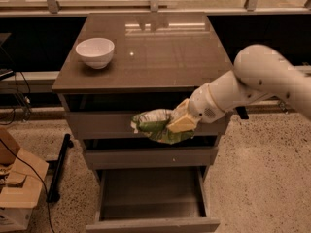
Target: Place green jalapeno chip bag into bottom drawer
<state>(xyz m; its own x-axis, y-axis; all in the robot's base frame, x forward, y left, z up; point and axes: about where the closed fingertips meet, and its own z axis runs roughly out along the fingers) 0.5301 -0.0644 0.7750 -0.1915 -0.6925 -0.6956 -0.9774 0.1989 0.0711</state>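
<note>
My gripper (177, 124) is shut on the green jalapeno chip bag (154, 124) and holds it in the air in front of the cabinet, level with the top drawer's front. The bag sticks out to the left of the yellowish fingers (181, 121). The bottom drawer (150, 198) is pulled open below the bag, its flat floor bare. My white arm (252, 86) reaches in from the right.
A white bowl (95, 52) stands at the left of the cabinet top (160, 47). The two upper drawers (146, 157) are shut. A cardboard box (17, 188) and cables lie on the floor at the left. A dark stand leg (59, 166) lies beside the cabinet.
</note>
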